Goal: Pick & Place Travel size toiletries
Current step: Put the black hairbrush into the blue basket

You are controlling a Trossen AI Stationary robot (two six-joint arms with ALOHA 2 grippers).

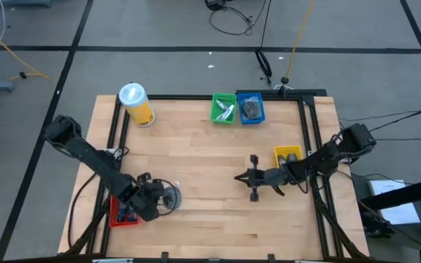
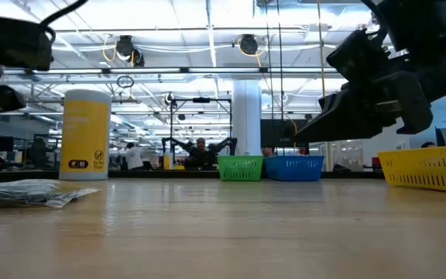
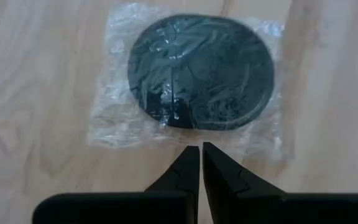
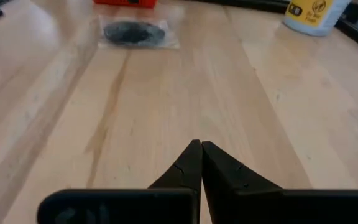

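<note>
The left gripper [image 3: 200, 149], its pointed dark fingers pressed together and holding nothing, hovers just short of a round dark-grey disc [image 3: 201, 71] sealed in crinkled clear plastic, lying flat on the pale wood-grain table [image 1: 196, 161] beside the red tray [image 1: 115, 215]. Farther off, the right gripper [image 1: 238, 177] is likewise closed and empty above mid-table.

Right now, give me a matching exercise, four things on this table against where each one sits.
Things:
1. yellow canister
2. bagged dark disc
3. red tray
4. right pincer

Places:
A. table's near left edge, by the left arm
B. over bare wood mid-table, shut and empty
C. far left corner area, upright
D. flat on the wood just ahead of the shut left pincer

Pairs: 1-C, 2-D, 3-A, 4-B
</note>
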